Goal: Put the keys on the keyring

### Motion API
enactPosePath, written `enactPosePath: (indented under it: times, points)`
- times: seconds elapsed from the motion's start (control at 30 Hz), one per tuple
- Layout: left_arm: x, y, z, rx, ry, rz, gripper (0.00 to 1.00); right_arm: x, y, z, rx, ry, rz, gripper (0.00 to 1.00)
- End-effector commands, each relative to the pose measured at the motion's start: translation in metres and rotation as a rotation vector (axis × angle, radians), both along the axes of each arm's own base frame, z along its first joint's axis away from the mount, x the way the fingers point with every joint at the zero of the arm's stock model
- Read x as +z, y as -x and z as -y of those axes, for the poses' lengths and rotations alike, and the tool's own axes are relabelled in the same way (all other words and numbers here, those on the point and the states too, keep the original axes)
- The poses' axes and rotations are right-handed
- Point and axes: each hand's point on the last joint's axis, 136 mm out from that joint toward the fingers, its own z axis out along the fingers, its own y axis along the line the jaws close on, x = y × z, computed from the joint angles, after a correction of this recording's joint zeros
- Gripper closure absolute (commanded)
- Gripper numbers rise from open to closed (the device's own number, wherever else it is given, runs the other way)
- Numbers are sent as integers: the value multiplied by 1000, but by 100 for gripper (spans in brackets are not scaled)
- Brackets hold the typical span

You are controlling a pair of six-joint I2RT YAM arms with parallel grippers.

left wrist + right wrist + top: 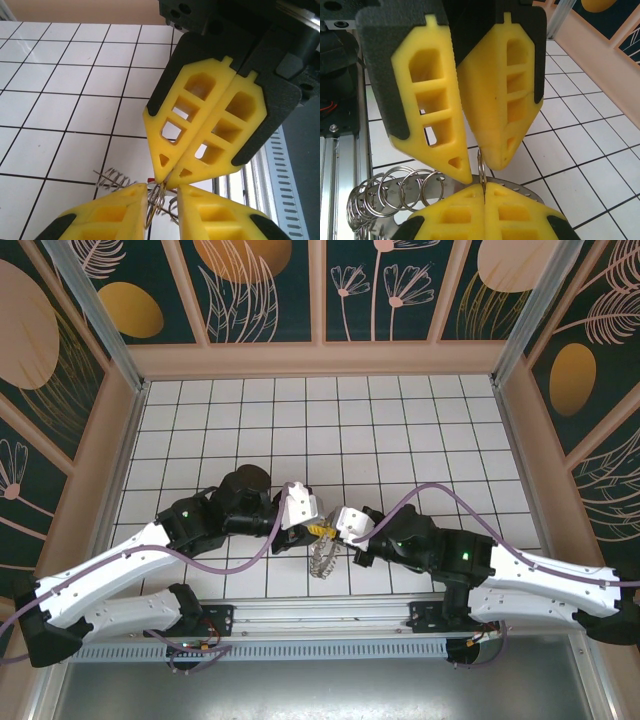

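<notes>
The keyring (323,560), a grey toothed ring carrying several small split rings (385,192), hangs above the tiles near the front edge, and its plate (527,187) sits under both grippers. My right gripper (484,186) is shut on one thin split ring (480,162) standing edge-on. My left gripper (162,189) is open, its fingers on either side of that same ring (156,202). The two grippers meet tip to tip (322,529) just above the keyring. A tiny red bit (151,178) peeks out beside the right gripper's tips (165,180); it may be the key's head.
The metal rail (320,620) at the front edge runs in front of the keyring. Purple cables (450,490) loop over both arms. Wooden walls (320,360) enclose the white tiled floor (300,420), which spreads out toward the back.
</notes>
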Motion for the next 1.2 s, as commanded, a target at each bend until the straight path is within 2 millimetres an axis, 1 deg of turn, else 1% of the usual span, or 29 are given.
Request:
enactPosePath:
  times: [0.0, 0.1, 0.2, 0.3, 0.43, 0.57, 0.63, 0.7, 0.73, 0.77, 0.83, 0.9, 0.97, 1.07, 1.17]
  points:
    - [2, -1, 2, -10, -11, 20, 80, 31, 1, -4, 14, -78, 31, 100]
    - [0, -1, 2, -11, -13, 22, 80, 31, 3, -4, 20, -80, 29, 100]
    - [2, 0, 3, -15, -7, 24, 88, 30, 3, -4, 20, -78, 27, 100]
    - [2, -1, 3, -14, -7, 28, 90, 30, 3, -4, 22, -81, 27, 100]
    - [1, -1, 3, -15, -3, 31, 99, 32, 4, -4, 27, -88, 27, 100]
    - [6, 1, 3, -19, 23, 37, 100, 34, 5, -3, 31, -99, 26, 100]
    - [14, 2, 4, -25, 54, 45, 100, 33, 5, -2, 27, -98, 23, 100]
    - [26, 5, 3, -32, 96, 57, 100, 31, 4, -1, 20, -98, 19, 100]
    - [22, 8, 2, -40, 102, 51, 100, 30, 4, 0, 14, -101, 14, 100]
    - [28, 11, 1, -45, 128, 55, 100, 29, 3, 1, 6, -105, 9, 94]
    - [38, 15, -1, -60, 170, 64, 100, 27, 5, 2, 8, -112, -2, 85]
    - [46, 18, -1, -71, 202, 71, 100, 25, 6, 3, 13, -117, -11, 81]
    - [50, 22, -1, -83, 226, 71, 100, 23, 7, 2, 18, -115, -18, 82]
    - [53, 23, -2, -90, 249, 74, 100, 24, 8, 0, 26, -116, -15, 88]
    - [53, 24, -2, -88, 262, 74, 100, 27, 10, -1, 38, -127, -11, 88]
